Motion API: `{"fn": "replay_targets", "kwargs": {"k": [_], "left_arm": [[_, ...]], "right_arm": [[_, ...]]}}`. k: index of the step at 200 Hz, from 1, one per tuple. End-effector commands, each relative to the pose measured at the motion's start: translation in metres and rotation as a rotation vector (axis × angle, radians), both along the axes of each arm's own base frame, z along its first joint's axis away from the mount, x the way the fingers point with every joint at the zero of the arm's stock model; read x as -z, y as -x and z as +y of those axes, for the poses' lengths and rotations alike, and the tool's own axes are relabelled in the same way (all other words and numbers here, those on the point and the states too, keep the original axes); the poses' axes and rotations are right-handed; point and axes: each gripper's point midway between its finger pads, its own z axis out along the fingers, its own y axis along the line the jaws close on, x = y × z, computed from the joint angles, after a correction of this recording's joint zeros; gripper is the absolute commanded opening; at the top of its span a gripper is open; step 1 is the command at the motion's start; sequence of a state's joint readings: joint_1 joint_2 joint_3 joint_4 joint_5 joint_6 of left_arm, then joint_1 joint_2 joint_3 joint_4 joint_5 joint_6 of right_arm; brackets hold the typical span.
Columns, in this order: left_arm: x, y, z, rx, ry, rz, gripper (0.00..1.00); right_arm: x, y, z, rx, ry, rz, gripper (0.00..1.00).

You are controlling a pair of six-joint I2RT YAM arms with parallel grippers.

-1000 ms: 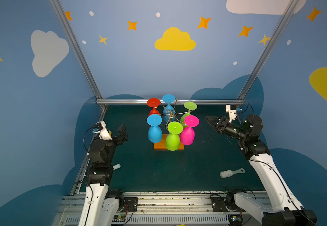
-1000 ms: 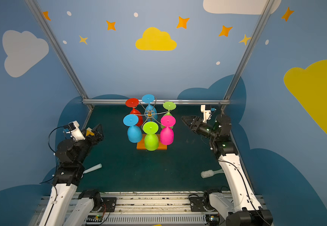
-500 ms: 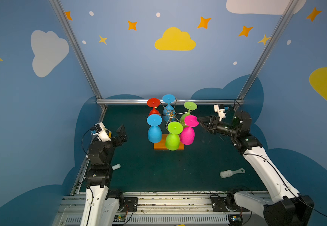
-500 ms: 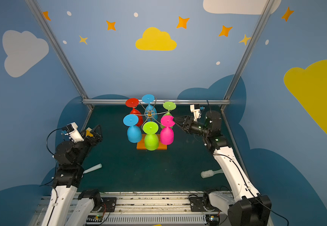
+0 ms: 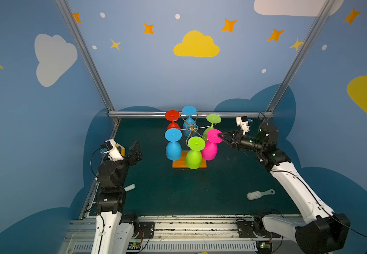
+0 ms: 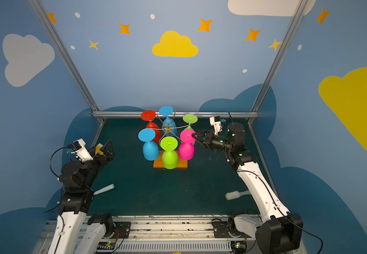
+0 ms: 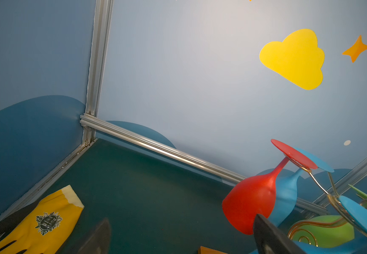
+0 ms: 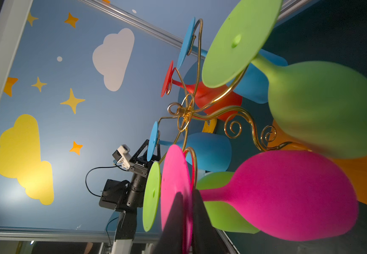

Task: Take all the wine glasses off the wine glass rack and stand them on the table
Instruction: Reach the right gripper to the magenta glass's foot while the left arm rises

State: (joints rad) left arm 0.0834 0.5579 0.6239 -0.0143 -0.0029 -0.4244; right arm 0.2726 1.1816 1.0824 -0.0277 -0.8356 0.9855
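Note:
The wine glass rack [image 5: 191, 128] [image 6: 167, 128] is a gold wire stand on an orange wooden base [image 5: 178, 165], mid-table in both top views. Several coloured glasses hang upside down from its arms. The pink wine glass [image 5: 209, 150] [image 6: 186, 150] [image 8: 288, 193] hangs on the right front arm. My right gripper [image 5: 221, 136] [image 6: 194, 136] [image 8: 188, 193] is shut on the rim of its flat pink foot, one finger on each face. My left gripper [image 5: 130, 149] [image 6: 102, 149] [image 7: 182, 237] stands open and empty, well left of the rack.
On the rack, a lime green glass [image 5: 194, 154] hangs right beside the pink one, and a blue glass [image 5: 173, 145] at front left. A white brush [image 5: 259, 194] lies at front right. At the left lie a white cylinder [image 5: 130, 187] and a yellow glove [image 7: 42, 220].
My right arm has reached left from the table's right side to the pink glass, and its jaws have closed on the glass's foot. The left arm has barely moved.

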Motion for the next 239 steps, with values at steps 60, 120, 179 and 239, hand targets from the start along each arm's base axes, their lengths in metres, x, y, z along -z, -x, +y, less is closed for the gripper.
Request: {"fn": "replay_targets", "kwargs": {"k": [60, 120, 179, 239], "left_arm": [[0.001, 0.004, 0.005, -0.025, 0.013, -0.019, 0.99], [-0.002, 0.007, 0.005, -0.024, 0.012, -0.03, 0.99], [-0.003, 0.009, 0.006, -0.029, 0.014, -0.038, 0.99], [-0.003, 0.009, 0.006, -0.027, 0.018, -0.04, 0.99]], "right_arm": [[-0.023, 0.002, 0.005, -0.03, -0.066, -0.002, 0.0], [-0.037, -0.001, 0.004, -0.018, -0.112, -0.015, 0.0], [-0.034, 0.002, -0.001, 0.001, -0.106, -0.009, 0.0], [-0.029, 0.018, -0.001, -0.014, -0.078, -0.009, 0.0]]}}
